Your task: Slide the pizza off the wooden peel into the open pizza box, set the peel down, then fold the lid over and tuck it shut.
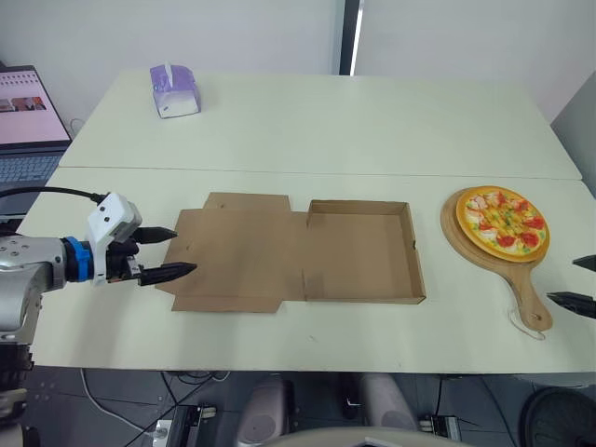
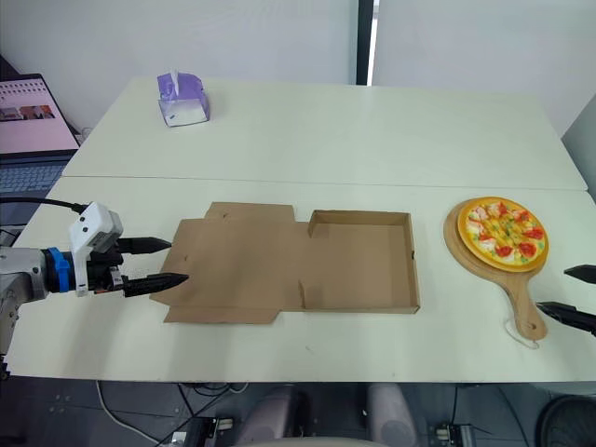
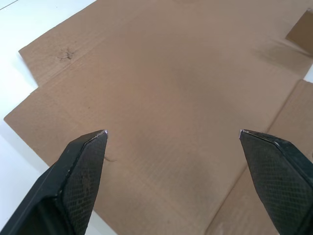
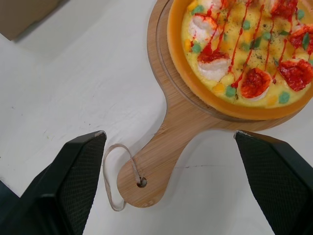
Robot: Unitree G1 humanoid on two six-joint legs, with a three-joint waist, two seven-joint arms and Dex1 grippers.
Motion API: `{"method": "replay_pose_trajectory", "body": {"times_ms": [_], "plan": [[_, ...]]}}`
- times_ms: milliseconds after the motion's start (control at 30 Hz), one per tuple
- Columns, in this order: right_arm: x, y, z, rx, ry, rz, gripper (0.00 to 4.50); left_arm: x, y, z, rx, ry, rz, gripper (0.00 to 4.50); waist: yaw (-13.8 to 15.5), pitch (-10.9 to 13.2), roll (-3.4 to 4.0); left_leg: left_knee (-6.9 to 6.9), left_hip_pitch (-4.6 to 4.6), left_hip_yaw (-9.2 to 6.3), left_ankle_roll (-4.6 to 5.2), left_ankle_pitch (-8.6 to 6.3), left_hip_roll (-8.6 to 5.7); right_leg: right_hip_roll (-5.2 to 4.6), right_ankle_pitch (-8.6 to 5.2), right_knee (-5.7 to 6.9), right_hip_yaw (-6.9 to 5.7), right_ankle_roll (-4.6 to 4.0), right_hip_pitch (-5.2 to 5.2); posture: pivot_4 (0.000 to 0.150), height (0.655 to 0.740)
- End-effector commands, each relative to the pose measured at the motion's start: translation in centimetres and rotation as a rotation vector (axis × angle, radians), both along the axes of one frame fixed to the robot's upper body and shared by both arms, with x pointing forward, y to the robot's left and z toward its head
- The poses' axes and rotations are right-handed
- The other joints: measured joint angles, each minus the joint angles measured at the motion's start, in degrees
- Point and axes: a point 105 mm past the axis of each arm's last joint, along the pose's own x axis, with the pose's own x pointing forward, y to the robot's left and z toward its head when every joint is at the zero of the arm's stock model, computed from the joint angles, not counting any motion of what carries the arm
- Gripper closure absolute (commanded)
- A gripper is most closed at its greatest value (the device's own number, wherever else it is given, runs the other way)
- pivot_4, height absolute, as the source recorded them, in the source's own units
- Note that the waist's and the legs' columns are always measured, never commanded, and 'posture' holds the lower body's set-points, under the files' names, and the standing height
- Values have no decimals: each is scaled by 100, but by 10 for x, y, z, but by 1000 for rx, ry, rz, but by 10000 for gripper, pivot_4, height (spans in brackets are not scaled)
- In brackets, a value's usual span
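A pizza [image 1: 507, 222] with red and white toppings lies on a round wooden peel [image 1: 523, 289] at the right of the table, handle toward the front edge. An open cardboard pizza box [image 1: 361, 251] lies in the middle, its lid [image 1: 240, 252] spread flat to the left. My left gripper [image 1: 170, 252] is open, fingertips at the lid's left edge. My right gripper [image 1: 582, 283] is open just right of the peel's handle [image 4: 155, 159], touching nothing.
A purple tissue box [image 1: 174, 90] stands at the back left of the table. A laptop [image 1: 28, 121] sits off the table's left side. A thin cord loop [image 4: 114, 176] hangs from the handle's end.
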Motion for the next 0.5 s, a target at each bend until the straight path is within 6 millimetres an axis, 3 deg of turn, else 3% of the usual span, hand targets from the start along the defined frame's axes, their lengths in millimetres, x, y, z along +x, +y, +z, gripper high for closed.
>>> {"method": "replay_pose_trajectory", "body": {"times_ms": [33,300,400,500], "plan": [[0,0,13,-20,-53,4,0,3,-8,20,-24,-57,-44,386,1,0,0,0,0,0,0,0,0,0,0,0,0,0,0,1500,7192],[-13,6,26,9,-134,-53,0,16,-74,43,-155,-137,-312,386,62,-2,-1,7,-2,-9,-1,1,-7,2,1,4,1,1,7,1500,7192],[-19,13,32,106,-174,-121,0,7,-110,51,-207,-163,-520,386,54,-1,-1,7,-4,-7,-2,1,-7,2,1,4,5,0,7,1500,7192],[-25,25,23,157,-169,-190,0,-10,-149,61,-258,-206,-754,386,10,-2,-1,6,-4,-3,-2,1,-3,4,1,9,11,-1,14,1500,7192]]}}
